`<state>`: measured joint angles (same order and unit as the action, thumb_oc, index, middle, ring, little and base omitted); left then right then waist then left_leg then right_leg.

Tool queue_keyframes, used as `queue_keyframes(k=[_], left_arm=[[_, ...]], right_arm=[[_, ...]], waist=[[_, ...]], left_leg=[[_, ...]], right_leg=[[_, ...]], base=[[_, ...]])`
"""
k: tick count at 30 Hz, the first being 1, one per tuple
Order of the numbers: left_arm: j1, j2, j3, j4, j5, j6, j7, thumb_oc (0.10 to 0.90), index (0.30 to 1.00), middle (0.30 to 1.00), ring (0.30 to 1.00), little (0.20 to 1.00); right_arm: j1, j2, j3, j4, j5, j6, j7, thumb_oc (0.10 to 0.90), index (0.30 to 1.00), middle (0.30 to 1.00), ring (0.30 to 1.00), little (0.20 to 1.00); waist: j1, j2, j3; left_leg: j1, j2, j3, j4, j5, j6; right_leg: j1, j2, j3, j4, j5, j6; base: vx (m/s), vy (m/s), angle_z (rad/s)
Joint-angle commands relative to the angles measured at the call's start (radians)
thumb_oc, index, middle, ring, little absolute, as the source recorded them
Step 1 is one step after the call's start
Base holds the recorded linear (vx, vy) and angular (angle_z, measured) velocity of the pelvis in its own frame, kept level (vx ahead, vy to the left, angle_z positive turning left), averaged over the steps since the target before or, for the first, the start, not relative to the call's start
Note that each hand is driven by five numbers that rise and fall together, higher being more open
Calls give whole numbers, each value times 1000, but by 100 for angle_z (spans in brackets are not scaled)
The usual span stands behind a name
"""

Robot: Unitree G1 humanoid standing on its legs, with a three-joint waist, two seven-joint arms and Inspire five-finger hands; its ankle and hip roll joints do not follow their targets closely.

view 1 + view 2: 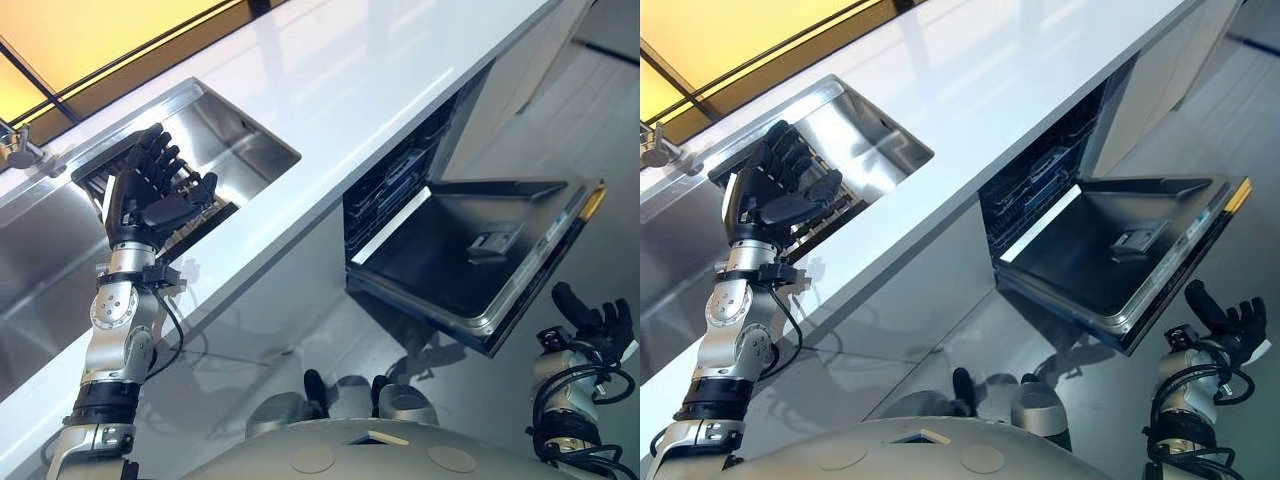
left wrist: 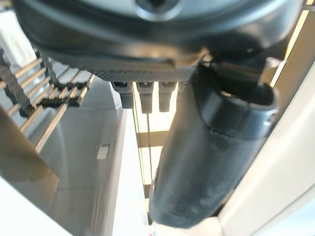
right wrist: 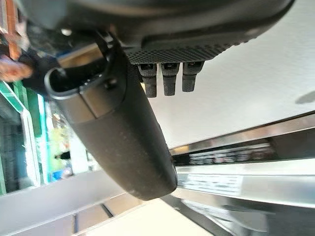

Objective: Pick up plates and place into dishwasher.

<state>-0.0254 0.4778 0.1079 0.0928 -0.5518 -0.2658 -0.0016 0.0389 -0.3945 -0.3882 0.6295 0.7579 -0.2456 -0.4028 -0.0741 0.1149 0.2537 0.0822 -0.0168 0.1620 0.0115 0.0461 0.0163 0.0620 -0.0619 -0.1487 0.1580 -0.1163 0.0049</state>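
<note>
My left hand [image 1: 150,190] is raised over the steel sink [image 1: 245,140], open, with fingers straight and thumb standing out, holding nothing. Just behind and below it a dark wire dish rack [image 1: 195,215] sits in the sink; its wires [image 2: 54,93] run past the fingers [image 2: 147,96] in the left wrist view. A pale sliver [image 1: 104,203] at the hand's left edge could be a plate's rim; I cannot tell. The dishwasher [image 1: 395,185] under the counter stands open, its door [image 1: 470,250] folded down. My right hand [image 1: 595,325] hangs low beside the door's front corner, open and empty.
The white countertop [image 1: 380,80] runs diagonally between sink and dishwasher. A tap fitting [image 1: 18,150] stands at the sink's far left. The lowered door juts into the floor space [image 1: 560,120] to the right. The door's metal edge [image 3: 236,182] shows close to my right hand.
</note>
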Motion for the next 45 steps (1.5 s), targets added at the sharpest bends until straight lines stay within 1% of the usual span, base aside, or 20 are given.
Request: queue_keyframes(k=[1, 3, 4, 6, 7, 11, 13, 14, 17, 19, 20, 23, 25, 26, 27, 30, 35, 40, 43, 45], left_arm=[[-152, 67, 74, -77, -60, -150, 24, 800, 900, 900, 900, 900], [-166, 72, 75, -84, -77, -156, 31, 800, 900, 900, 900, 900], [-172, 75, 79, -84, -98, -167, 33, 800, 900, 900, 900, 900], [-185, 78, 83, -77, -119, -178, 43, 800, 900, 900, 900, 900], [-195, 84, 89, -67, -134, -189, 51, 800, 900, 900, 900, 900], [-217, 95, 98, -51, -153, -200, 60, 800, 900, 900, 900, 900], [-237, 97, 94, -42, -168, -205, 67, 800, 900, 900, 900, 900], [-239, 98, 93, -43, -170, -205, 69, 800, 900, 900, 900, 900], [-255, 103, 88, -43, -183, -221, 91, 800, 900, 900, 900, 900], [-263, 104, 89, -51, -185, -234, 116, 800, 900, 900, 900, 900], [-264, 104, 89, -51, -186, -234, 118, 800, 900, 900, 900, 900], [-277, 107, 92, -47, -188, -238, 126, 800, 900, 900, 900, 900], [-281, 108, 89, -49, -177, -241, 132, 800, 900, 900, 900, 900], [-285, 111, 89, -47, -169, -242, 131, 800, 900, 900, 900, 900], [-284, 111, 89, -47, -167, -243, 132, 800, 900, 900, 900, 900], [-277, 111, 82, -47, -137, -256, 139, 800, 900, 900, 900, 900], [-289, 103, 63, -12, -127, -283, 142, 800, 900, 900, 900, 900], [-295, 81, 45, 13, -135, -293, 135, 800, 900, 900, 900, 900], [-284, 70, 48, 15, -146, -284, 118, 800, 900, 900, 900, 900], [-275, 65, 48, 16, -147, -285, 111, 800, 900, 900, 900, 900]], right_arm=[[-91, -150, -42, -13, 119, -128, 161, 800, 900, 900, 900, 900], [-108, -155, -34, -10, 190, -130, 222, 800, 900, 900, 900, 900], [-122, -158, -28, -10, 246, -126, 270, 800, 900, 900, 900, 900], [-146, -156, -14, -3, 330, -123, 354, 800, 900, 900, 900, 900], [-162, -153, -10, 1, 398, -110, 418, 800, 900, 900, 900, 900], [-185, -145, -13, 23, 513, -48, 556, 800, 900, 900, 900, 900], [-201, -143, 7, 39, 536, 14, 617, 800, 900, 900, 900, 900], [-204, -144, 9, 42, 537, 19, 622, 800, 900, 900, 900, 900], [-229, -151, 39, 52, 544, 80, 660, 800, 900, 900, 900, 900], [-252, -148, 73, 50, 559, 160, 723, 800, 900, 900, 900, 900], [-256, -148, 78, 49, 562, 167, 730, 800, 900, 900, 900, 900], [-280, -141, 131, 14, 580, 279, 850, 800, 900, 900, 900, 900], [-295, -130, 185, -54, 580, 345, 946, 800, 900, 900, 900, 900], [-304, -121, 231, -126, 574, 389, 1021, 800, 900, 900, 900, 900], [-304, -118, 238, -137, 576, 388, 1022, 800, 900, 900, 900, 900], [-321, -97, 337, -323, 574, 446, 1116, 800, 900, 900, 900, 900], [-415, -32, 458, -594, 538, 523, 1166, 800, 900, 900, 900, 900], [-485, 42, 541, -741, 508, 560, 1077, 800, 900, 900, 900, 900], [-490, 72, 559, -778, 506, 577, 1028, 800, 900, 900, 900, 900], [-488, 85, 568, -794, 498, 573, 1009, 800, 900, 900, 900, 900]], waist=[[10, -6, 30], [12, 3, 55], [12, 7, 75], [12, 12, 95], [10, 15, 111], [6, 23, 139], [7, 31, 166], [7, 32, 170], [9, 38, 188], [15, 43, 201], [16, 43, 202], [23, 43, 210], [28, 40, 214], [31, 35, 216], [31, 34, 217], [37, 23, 223], [47, 16, 221], [56, 25, 207], [64, 32, 191], [68, 35, 182]], left_leg=[[-101, 34, 2, 273, -186, -28], [-142, 39, -1, 306, -184, -30], [-176, 39, -6, 346, -196, -31], [-226, 39, -15, 395, -207, -28], [-268, 32, -23, 437, -214, -24], [-335, 14, -40, 506, -233, -14], [-392, 3, -47, 551, -219, -17], [-402, 1, -48, 557, -216, -18], [-446, -4, -55, 582, -194, -25], [-474, -6, -61, 599, -172, -32], [-477, -6, -62, 601, -169, -33], [-495, -5, -65, 613, -145, -40], [-505, -5, -67, 620, -128, -45], [-510, -3, -67, 625, -118, -46], [-510, -3, -67, 625, -117, -46], [-523, 1, -65, 632, -98, -49], [-514, -5, -62, 617, -94, -48], [-459, -22, -60, 574, -91, -45], [-414, -36, -62, 540, -96, -38], [-390, -46, -62, 521, -104, -32]], right_leg=[[-115, 19, -55, 229, -125, -45], [-149, 18, -57, 276, -142, -56], [-184, 13, -55, 331, -166, -63], [-243, 7, -51, 402, -188, -73], [-291, 3, -45, 452, -200, -81], [-369, -8, -31, 529, -214, -90], [-420, -17, -26, 578, -214, -93], [-427, -17, -24, 583, -213, -93], [-462, -20, -17, 603, -206, -93], [-475, -23, -10, 610, -200, -90], [-476, -24, -9, 610, -200, -90], [-478, -26, -7, 612, -193, -89], [-476, -28, -5, 607, -187, -87], [-474, -29, -5, 604, -183, -85], [-474, -29, -5, 603, -182, -85], [-474, -32, -4, 595, -170, -80], [-470, -39, -3, 574, -154, -70], [-434, -53, 2, 538, -136, -63], [-401, -67, 2, 508, -124, -59], [-387, -76, 0, 493, -116, -55]], base=[[-101, -58, 6], [-101, -51, 2], [-108, -39, -2], [-96, -8, 0], [-92, 26, -2], [-69, 37, -6], [-58, 47, -5], [-40, 48, -4], [-41, 70, 0], [-32, 84, -5], [-4, 64, -1], [10, 78, 1], [22, 81, -1], [22, 64, -3], [17, 56, -7], [13, 52, -13], [23, 86, -14], [82, 142, -23], [126, 156, -13], [99, 130, -7]])
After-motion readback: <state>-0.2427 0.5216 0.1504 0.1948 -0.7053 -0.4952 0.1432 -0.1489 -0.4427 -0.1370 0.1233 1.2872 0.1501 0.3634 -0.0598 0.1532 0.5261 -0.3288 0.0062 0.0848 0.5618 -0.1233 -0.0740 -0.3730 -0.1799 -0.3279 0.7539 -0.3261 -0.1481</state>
